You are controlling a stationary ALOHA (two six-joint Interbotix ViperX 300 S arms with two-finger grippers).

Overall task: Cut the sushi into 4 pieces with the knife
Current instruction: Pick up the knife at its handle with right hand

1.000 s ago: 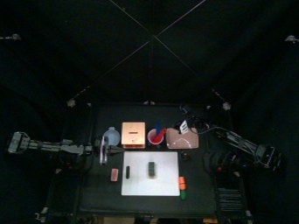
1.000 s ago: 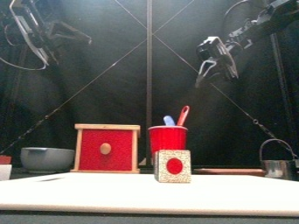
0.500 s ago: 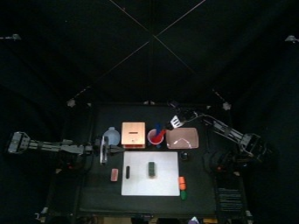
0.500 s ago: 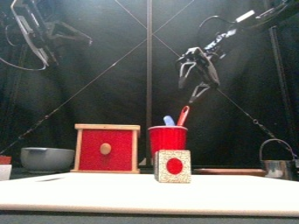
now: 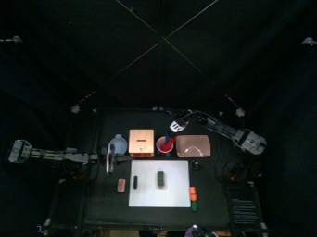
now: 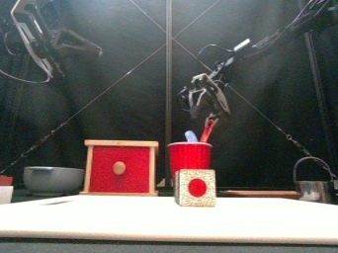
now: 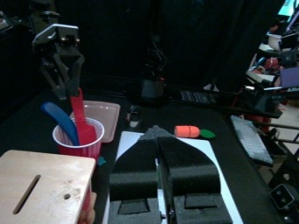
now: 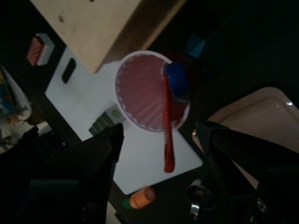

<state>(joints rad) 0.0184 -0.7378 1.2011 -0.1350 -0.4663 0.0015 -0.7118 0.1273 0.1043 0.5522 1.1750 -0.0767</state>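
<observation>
The dark green sushi roll (image 5: 161, 176) lies on the white cutting board (image 5: 176, 183); the front view shows its speckled end with a red centre (image 6: 197, 187). Behind it stands the red cup (image 6: 189, 158) holding a blue knife (image 6: 192, 135) and a red knife (image 6: 208, 128). My right gripper (image 6: 205, 103) hangs open just above the knife handles, holding nothing. In the right wrist view the open jaws frame the red knife (image 8: 172, 131) and the cup (image 8: 142, 87). My left gripper (image 5: 111, 157) rests shut at the board's left, off the table surface.
A wooden box (image 6: 121, 168) with a red drawer front stands left of the cup, and a blue-grey bowl (image 6: 53, 179) further left. The pink tray (image 5: 196, 145) lies right of the cup. A metal cutter (image 6: 311, 184) is at the far right. A toy carrot (image 5: 194, 193) lies by the board.
My right gripper has swung left and down from the right side to above the red cup, and its jaws have opened wide. The left arm has stayed put.
</observation>
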